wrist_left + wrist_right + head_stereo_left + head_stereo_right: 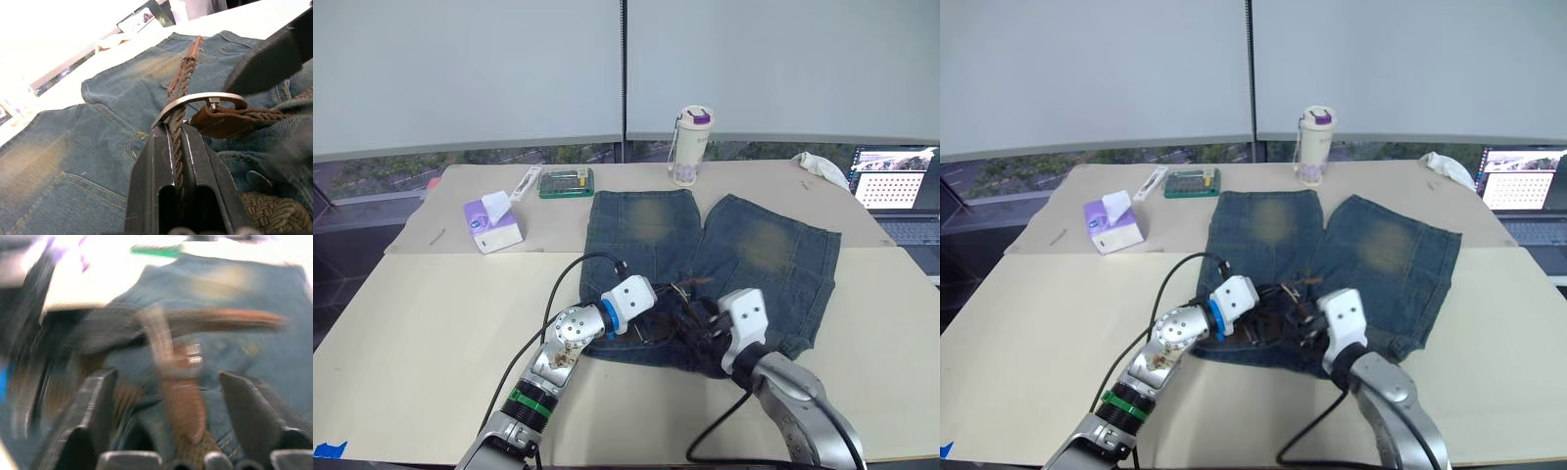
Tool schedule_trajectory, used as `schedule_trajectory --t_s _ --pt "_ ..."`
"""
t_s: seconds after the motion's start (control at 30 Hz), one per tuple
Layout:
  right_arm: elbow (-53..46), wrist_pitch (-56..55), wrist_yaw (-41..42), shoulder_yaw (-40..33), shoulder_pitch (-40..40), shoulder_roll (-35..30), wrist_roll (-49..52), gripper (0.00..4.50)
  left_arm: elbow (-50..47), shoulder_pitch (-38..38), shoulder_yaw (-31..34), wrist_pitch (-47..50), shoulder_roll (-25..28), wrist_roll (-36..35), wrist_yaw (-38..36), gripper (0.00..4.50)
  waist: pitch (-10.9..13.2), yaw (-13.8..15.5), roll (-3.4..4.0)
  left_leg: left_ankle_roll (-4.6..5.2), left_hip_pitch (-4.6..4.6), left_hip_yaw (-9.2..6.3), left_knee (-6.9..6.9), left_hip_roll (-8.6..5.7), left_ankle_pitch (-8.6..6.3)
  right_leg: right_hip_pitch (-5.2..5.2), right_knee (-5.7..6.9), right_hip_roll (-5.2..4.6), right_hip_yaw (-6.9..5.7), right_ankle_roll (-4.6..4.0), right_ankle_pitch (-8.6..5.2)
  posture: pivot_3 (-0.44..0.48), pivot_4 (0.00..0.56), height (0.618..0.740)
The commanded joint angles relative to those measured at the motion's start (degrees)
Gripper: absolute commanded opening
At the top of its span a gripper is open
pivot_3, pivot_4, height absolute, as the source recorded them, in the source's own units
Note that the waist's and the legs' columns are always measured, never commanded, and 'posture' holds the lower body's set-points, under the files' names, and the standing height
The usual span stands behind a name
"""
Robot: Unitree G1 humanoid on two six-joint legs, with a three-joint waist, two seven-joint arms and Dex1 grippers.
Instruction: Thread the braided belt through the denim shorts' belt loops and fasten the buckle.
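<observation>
Left pincer (pixel 177 128) clamps braided belt (pixel 180 93) at buckle (pixel 198 102); no legible writing.

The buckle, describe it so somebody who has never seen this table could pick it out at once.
Find the denim shorts spread on the table, legs pointing away from the robot, and go to the waistband at the near edge, where both grippers meet. There the left gripper pinches the braided belt; right past its fingers sits the buckle, the only pale curved metal frame among brown braid and blue cloth.

office workspace, laptop (pixel 897 191) on table (pixel 411 323) (by windows (pixel 460 73)), tissue box (pixel 492 225)
</observation>
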Motion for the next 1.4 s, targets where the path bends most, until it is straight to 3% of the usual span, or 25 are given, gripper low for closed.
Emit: schedule_trajectory --t_s 0.03,0.33,0.43,0.7,0.8,0.93,1.03,1.13,1.27,1.4 --pt "-4.57 8.85 -7.33 -7.53 -4.66 5.82 15.15 3.52 -0.25 -1.58 -0.47 -3.04 0.17 0.66 0.12 0.00 -0.02 -0.05 0.07 0.02 0.00 0.01 0.00 -0.02 -0.01 0.00 0.01 -0.02 0.01 0.00 0.00 0.000 0.150 0.740" --pt "-0.58 13.30 -21.75 -13.61 -9.71 7.93 29.22 3.52 0.30 -1.74 -1.80 -6.51 0.86 2.04 0.06 0.00 -0.08 -0.19 0.16 0.04 0.01 0.00 -0.03 -0.05 -0.02 -0.02 0.02 0.00 -0.04 -0.01 0.01 0.000 0.150 0.740" --pt "0.89 12.64 -24.58 -13.71 -10.39 7.00 31.58 2.73 0.53 -1.86 -2.07 -7.99 0.94 2.22 -0.20 0.00 -0.08 -0.22 0.17 0.05 0.00 0.01 -0.03 -0.05 -0.02 -0.01 0.02 0.01 -0.04 0.00 0.01 0.000 0.150 0.740" --pt "2.47 10.69 -28.68 -13.26 -10.80 4.88 36.27 0.05 1.50 -2.01 -2.09 -9.32 0.90 2.14 0.06 0.00 -0.09 -0.32 0.19 0.06 0.00 0.02 -0.02 -0.05 -0.02 -0.01 0.02 0.01 -0.05 0.00 0.01 0.000 0.150 0.740" --pt "1.97 10.17 -28.87 -13.65 -10.07 3.34 37.58 0.00 1.24 -1.35 -1.97 -7.57 1.25 -0.96 -3.37 1.03 -0.09 -0.30 0.19 0.06 0.00 0.02 -0.02 -0.05 -0.02 0.00 0.02 0.02 -0.05 0.00 0.01 0.000 0.150 0.740" --pt "2.19 9.54 -27.60 -14.79 -8.55 -1.31 37.72 0.00 3.07 -1.56 -0.83 -10.28 1.98 -0.74 -2.69 2.32 -0.09 -0.34 0.19 0.06 0.00 0.02 -0.02 -0.05 -0.02 0.01 0.01 0.03 -0.06 0.00 0.00 0.000 0.150 0.740" --pt "1.93 9.37 -24.63 -17.42 -7.48 -8.45 37.76 0.00 3.59 -1.26 1.06 -11.71 3.17 -3.49 -4.05 3.39 -0.08 -0.31 0.19 0.07 0.00 0.04 -0.01 -0.05 -0.02 0.01 0.00 0.05 -0.07 0.00 0.00 0.000 0.150 0.740" --pt "2.83 10.02 -25.00 -23.63 -8.44 -15.45 46.84 0.00 4.57 -0.57 2.62 -13.34 6.29 -6.63 -8.22 4.41 -0.07 -0.33 0.19 0.09 -0.01 0.08 0.00 -0.06 -0.03 0.03 -0.03 0.04 -0.06 0.01 0.00 0.000 0.150 0.740" --pt "3.22 9.43 -27.05 -25.90 -10.21 -21.28 56.26 0.00 7.76 -0.99 4.10 -15.23 9.06 -6.77 -9.65 4.47 -0.07 -0.56 0.21 0.10 0.01 0.09 -0.04 0.00 -0.04 0.04 -0.04 0.09 -0.05 0.01 0.00 0.000 0.150 0.740" --pt "2.48 6.70 -32.92 -21.72 -16.98 -23.59 65.37 0.00 6.49 -1.48 6.54 -14.22 8.92 -11.39 -11.44 4.47 -0.04 -0.73 0.20 0.11 -0.04 0.10 0.00 -0.01 -0.04 0.04 -0.04 0.06 -0.04 0.01 0.00 0.000 0.150 0.740"
